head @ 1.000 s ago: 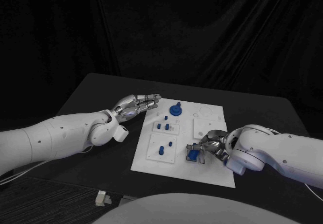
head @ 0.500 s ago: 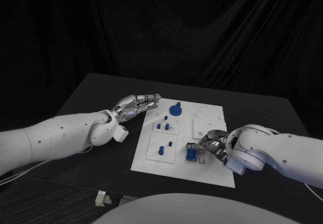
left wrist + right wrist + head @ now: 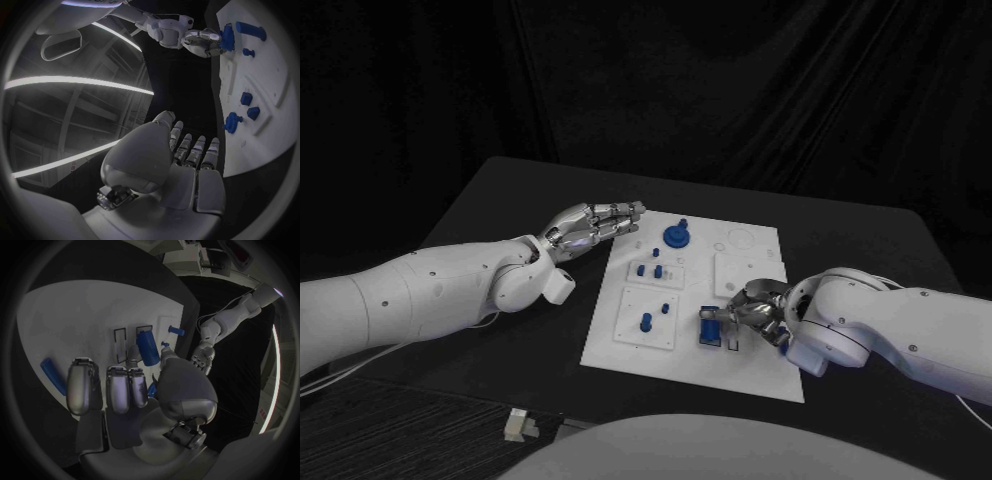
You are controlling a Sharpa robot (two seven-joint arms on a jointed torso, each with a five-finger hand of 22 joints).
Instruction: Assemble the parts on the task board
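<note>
Two white arms reach over the black table (image 3: 488,190) toward the board (image 3: 747,240). Left hand (image 3: 593,226) hovers at the board's left edge, palm toward it, fingers straight, close together and holding nothing. Right hand (image 3: 750,312) sits low over the board's near right part, fingers curled down around a blue part (image 3: 711,327); whether they grip it I cannot tell. That part's long axis runs along the board's length in the right wrist view (image 3: 148,348).
</note>
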